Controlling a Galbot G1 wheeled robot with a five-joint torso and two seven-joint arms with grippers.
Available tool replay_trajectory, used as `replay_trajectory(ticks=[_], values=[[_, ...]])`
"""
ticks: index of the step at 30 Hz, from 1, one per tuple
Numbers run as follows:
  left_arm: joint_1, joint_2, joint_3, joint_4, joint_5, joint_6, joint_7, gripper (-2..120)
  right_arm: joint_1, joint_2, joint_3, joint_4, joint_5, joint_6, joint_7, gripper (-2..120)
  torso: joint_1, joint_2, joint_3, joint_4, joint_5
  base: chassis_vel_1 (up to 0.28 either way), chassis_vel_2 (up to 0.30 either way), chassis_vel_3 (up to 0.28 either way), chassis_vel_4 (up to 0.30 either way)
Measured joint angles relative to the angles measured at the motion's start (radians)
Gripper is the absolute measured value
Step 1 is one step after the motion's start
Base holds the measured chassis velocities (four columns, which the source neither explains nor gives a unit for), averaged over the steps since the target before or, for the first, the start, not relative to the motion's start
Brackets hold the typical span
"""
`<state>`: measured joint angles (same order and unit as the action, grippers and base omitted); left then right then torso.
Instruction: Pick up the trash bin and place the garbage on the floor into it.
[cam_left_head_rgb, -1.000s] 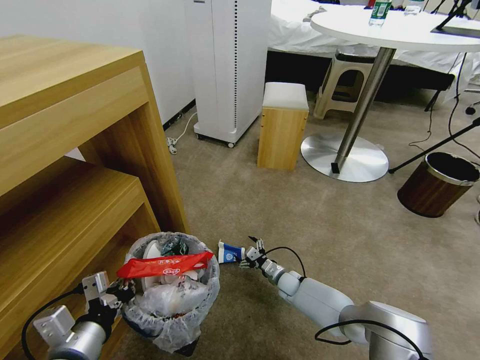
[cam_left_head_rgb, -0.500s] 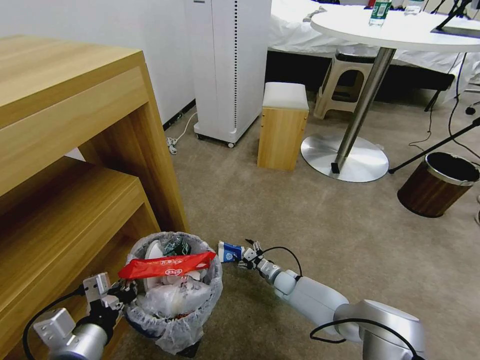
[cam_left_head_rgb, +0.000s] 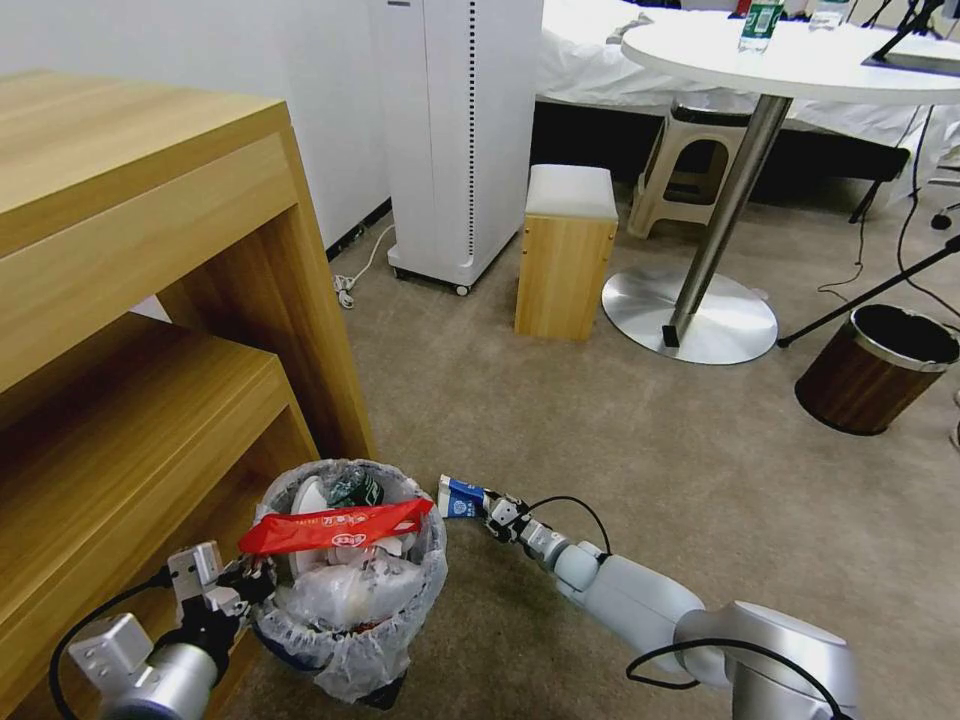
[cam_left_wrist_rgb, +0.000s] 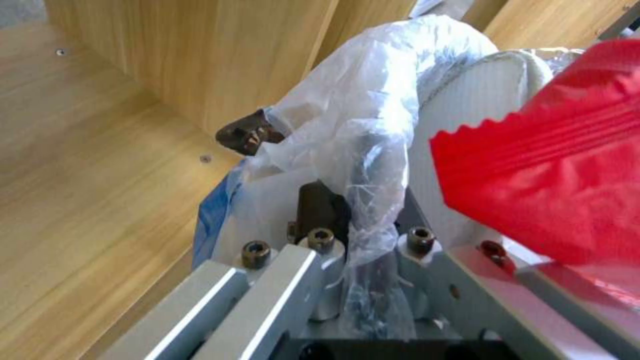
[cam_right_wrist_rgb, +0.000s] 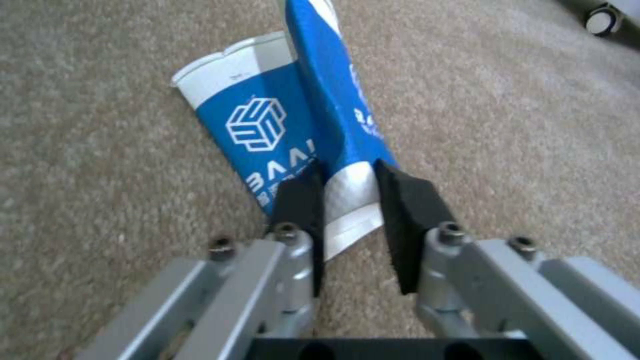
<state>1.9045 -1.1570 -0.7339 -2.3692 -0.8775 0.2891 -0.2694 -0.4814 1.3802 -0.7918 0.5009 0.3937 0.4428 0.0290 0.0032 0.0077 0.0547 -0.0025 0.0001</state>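
The trash bin (cam_left_head_rgb: 345, 610), black with a crinkled whitish bag, hangs low at my left, heaped with garbage. A red wrapper (cam_left_head_rgb: 335, 528) lies across its top, over a white slipper (cam_left_wrist_rgb: 467, 115). My left gripper (cam_left_head_rgb: 245, 588) is shut on the bin's bagged rim (cam_left_wrist_rgb: 353, 125). Just right of the bin, a blue-white carton (cam_left_head_rgb: 460, 497) lies on the beige floor (cam_left_head_rgb: 620, 450). My right gripper (cam_right_wrist_rgb: 350, 172) is down at the carton (cam_right_wrist_rgb: 267, 115), its black pads (cam_right_wrist_rgb: 407, 200) closing on a raised fold of it.
A wooden shelf unit (cam_left_head_rgb: 150, 300) stands close on the left of the bin. Farther off are a white appliance (cam_left_head_rgb: 465, 130), a wooden stool (cam_left_head_rgb: 565, 250), a round table's metal base (cam_left_head_rgb: 690, 315) and a brown wood-grain bin (cam_left_head_rgb: 875, 365).
My right gripper has sunk slightly at the carton and is closing on its fold. The bin in my left gripper has drifted slightly right.
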Motion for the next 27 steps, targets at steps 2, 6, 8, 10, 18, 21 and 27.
replay_trajectory(ticks=[2, 6, 8, 10, 18, 21, 27], values=[[0.000, 0.000, 0.001, 0.001, 0.000, 0.000, 0.000, 3, 0.000, 0.000, 0.000, 0.000, 0.000, 0.000, 0.000, 13, 0.000, 0.000, 0.000, 0.0001, -0.0001, 0.000, 0.000, 0.000, 0.000], [-0.003, 0.001, 0.001, 0.005, -0.001, -0.001, 0.000, 3, -0.005, -0.006, 0.004, 0.014, 0.002, 0.002, 0.003, 3, 0.000, 0.000, 0.000, 0.0000, -0.0001, 0.000, 0.000, 0.000, 0.000], [-0.004, 0.001, 0.000, 0.009, -0.001, -0.001, 0.000, 3, -0.007, -0.013, 0.005, 0.031, 0.017, 0.005, 0.002, 0, 0.000, 0.000, 0.000, 0.0000, -0.0001, 0.000, 0.000, 0.000, 0.000], [-0.005, 0.004, -0.003, 0.019, -0.002, -0.001, 0.000, 3, -0.014, -0.045, 0.001, 0.102, 0.071, 0.012, 0.000, 0, 0.000, 0.000, 0.000, 0.0000, -0.0002, 0.000, 0.000, 0.000, 0.000], [-0.038, 0.025, 0.004, 0.056, -0.016, 0.002, -0.009, 3, -0.037, -0.201, 0.041, 0.309, 0.126, 0.182, -0.111, 0, 0.000, 0.000, 0.000, 0.0003, 0.0001, 0.000, 0.000, 0.000, 0.000], [-0.042, 0.031, 0.010, 0.065, -0.017, 0.006, -0.011, 3, -0.052, -0.315, 0.064, 0.419, 0.135, 0.210, -0.141, 0, 0.000, 0.000, 0.000, -0.0003, -0.0004, 0.000, 0.000, 0.000, 0.000], [-0.048, 0.043, 0.020, 0.078, -0.020, 0.013, -0.013, 3, -0.068, -0.452, 0.106, 0.611, 0.153, 0.248, -0.177, 0, 0.000, 0.000, 0.000, -0.0001, 0.0003, 0.000, 0.000, 0.000, 0.000]])
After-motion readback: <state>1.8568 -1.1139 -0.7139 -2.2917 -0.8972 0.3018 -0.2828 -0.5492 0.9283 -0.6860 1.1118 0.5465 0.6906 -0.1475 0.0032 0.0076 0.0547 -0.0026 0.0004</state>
